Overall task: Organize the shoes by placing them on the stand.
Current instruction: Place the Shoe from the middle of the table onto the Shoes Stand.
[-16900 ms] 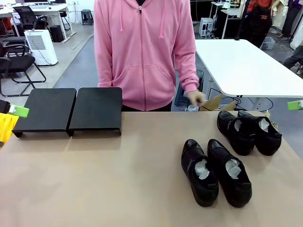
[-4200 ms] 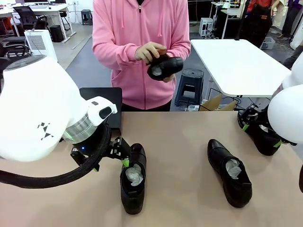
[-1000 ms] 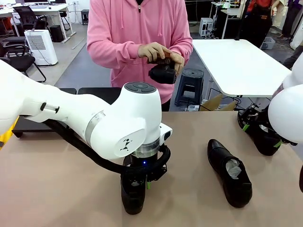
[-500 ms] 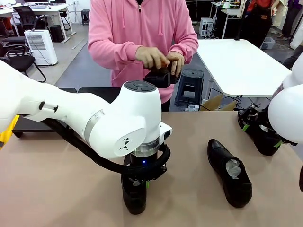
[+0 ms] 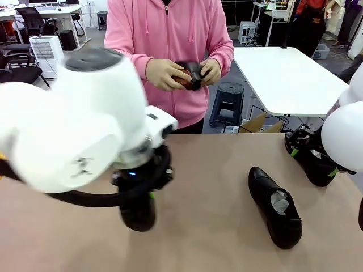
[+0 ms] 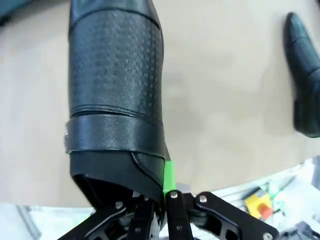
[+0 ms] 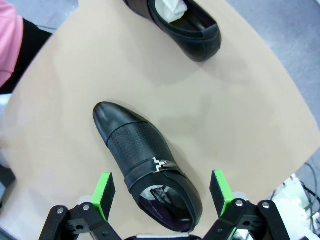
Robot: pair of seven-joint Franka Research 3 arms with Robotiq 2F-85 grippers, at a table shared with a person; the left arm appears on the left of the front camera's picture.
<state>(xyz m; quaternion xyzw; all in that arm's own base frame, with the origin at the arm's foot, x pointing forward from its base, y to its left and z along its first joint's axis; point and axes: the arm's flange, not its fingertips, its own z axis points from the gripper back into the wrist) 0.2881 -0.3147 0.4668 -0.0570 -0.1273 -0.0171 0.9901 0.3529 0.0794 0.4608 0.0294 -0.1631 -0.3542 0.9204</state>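
The tan counter (image 5: pixel 227 164) lies bare between the shoes, its widest open stretch in the middle. The left arm (image 5: pixel 85 130) crowds the near left side. Across the far edge, a person (image 5: pixel 170 34) holds one glossy black shoe (image 5: pixel 193 73) in one hand and a small brown brush in the other. The left pincer (image 6: pixel 162 184) is clamped shut on the heel rim of a perforated, strapped shoe (image 6: pixel 115 75). A paper-stuffed shoe (image 5: pixel 276 208) lies right of centre, with free room all around. By the right edge, the right pincer (image 7: pixel 162 188) hangs with its jaws spread wide over a buckled shoe (image 7: pixel 145 160), gripping nothing.
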